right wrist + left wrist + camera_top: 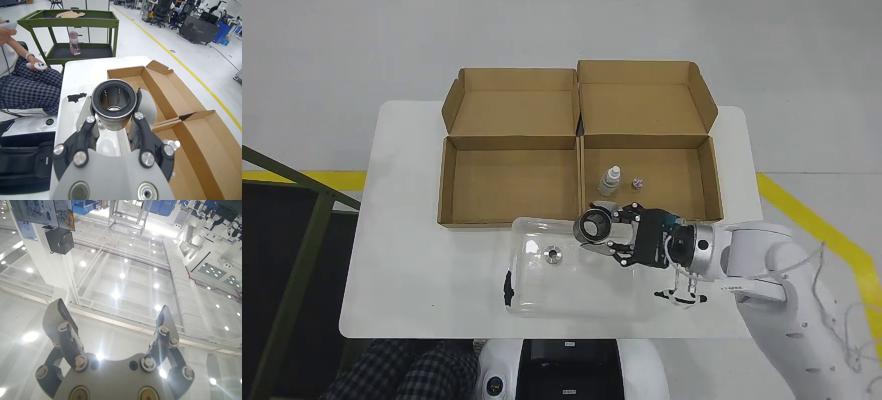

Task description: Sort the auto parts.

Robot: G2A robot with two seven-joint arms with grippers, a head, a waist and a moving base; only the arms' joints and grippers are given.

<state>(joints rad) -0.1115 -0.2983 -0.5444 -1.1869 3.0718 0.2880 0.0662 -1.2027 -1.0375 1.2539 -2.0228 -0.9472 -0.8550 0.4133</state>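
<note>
White table [412, 260] (yellow-lined floor [322, 80] around) bears boxes [510, 186]; right gripper [115, 101] clamps a bearing [111, 120], left gripper [111, 306] gapes at ceiling [132, 275]

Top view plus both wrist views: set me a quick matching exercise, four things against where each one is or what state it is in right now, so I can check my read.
Things:
1. cylindrical metal bearing with black end rings
2. small white plastic bottle
3. small round silver metal part
4. left gripper

Places or states:
A. lying in the clear plastic tray
B. open, facing the ceiling
C. clamped in the right gripper
D. inside the brown cardboard box on the robot's right

Pairs: 1-C, 2-D, 3-A, 4-B.
</note>
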